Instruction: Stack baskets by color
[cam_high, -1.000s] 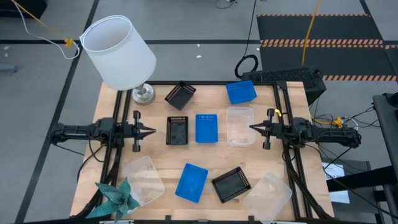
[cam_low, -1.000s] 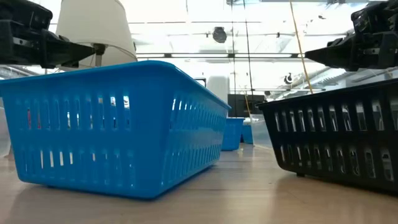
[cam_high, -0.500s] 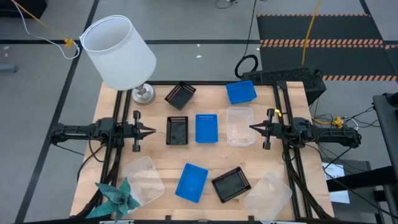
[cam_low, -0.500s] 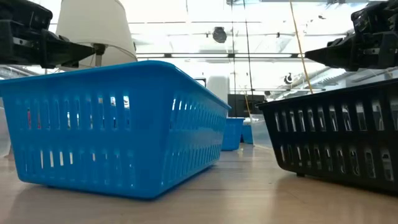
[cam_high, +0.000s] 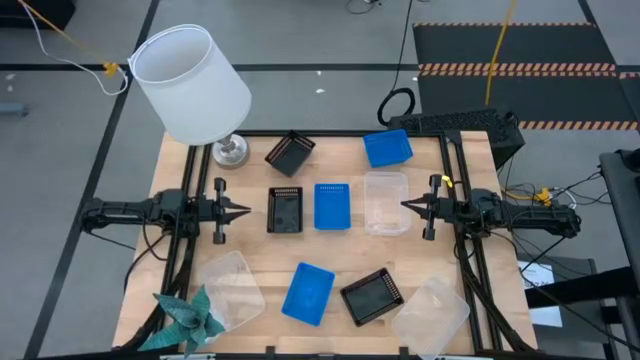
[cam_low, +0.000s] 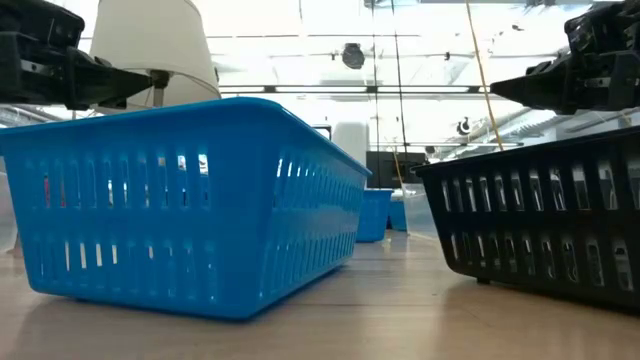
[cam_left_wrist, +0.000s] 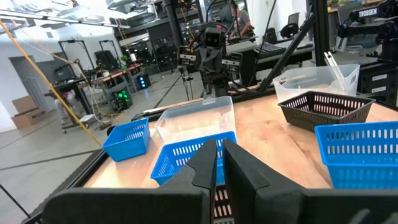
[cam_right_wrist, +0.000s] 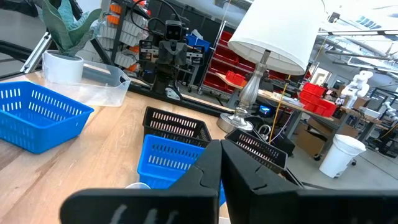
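Pale wooden surface (cam_high: 330, 250) on grey floor, white lampshade (cam_high: 190, 82) at far-left corner, six small perforated plastic baskets (cam_high: 332, 206) and three clear solid bins scattered unstacked, middle row's long axes pointing away from lampshade's edge, left claw (cam_high: 243, 211) and right claw (cam_high: 406, 206) clenched, empty.

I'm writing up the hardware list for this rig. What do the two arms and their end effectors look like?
Both arms are matte black, slim and jointed, with black cables running along them. The left end effector and right end effector each taper to two dark pointed fingers on a crossbar. A small yellow mark sits near the right wrist. TROSSEN lettering is readable.
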